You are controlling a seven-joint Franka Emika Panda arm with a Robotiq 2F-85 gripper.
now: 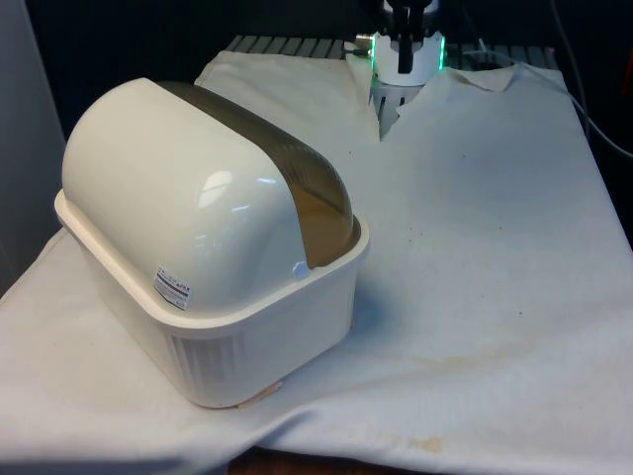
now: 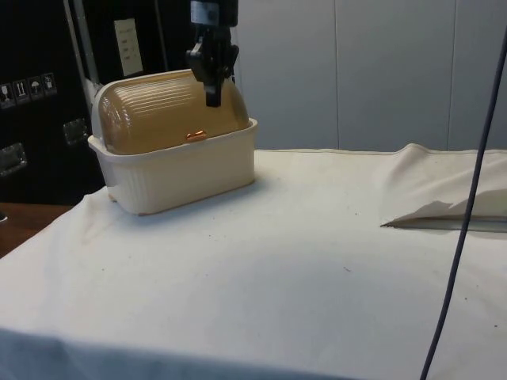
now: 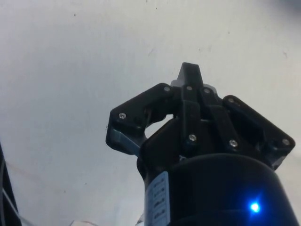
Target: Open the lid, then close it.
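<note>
Bread box [image 2: 174,150] sits on a white cloth over the surface, at about 9 o'clock in the front view, near that side's edge; cream ribbed base, translucent amber roll-top lid [image 2: 166,115] fully down, small amber handle [image 2: 196,136] at the lid's lower rim, just above the base lip.

Tool [image 2: 212,99] hangs above the surface in the side view, roughly level with the lid's crown, apart from the lid by my reading; in the wrist view the tool [image 3: 190,77] has its fingers pressed together with no gap showing, pinching nothing.

Handling, as judged: thin moulded plastic, light, stiff, glossy and likely slippery; the whole box may slide or tip on the cloth if pushed sideways; the lid should pivot back over the dome. Best hold is the small handle; a hook or pinch there, since the curved lid offers no other purchase.

Room: broad bare cloth from 12 to 5 o'clock in the front view; box close to the surface edge at 8 to 9 o'clock, so pushes toward that edge are a risk; cloth folds near 1 o'clock.
</note>
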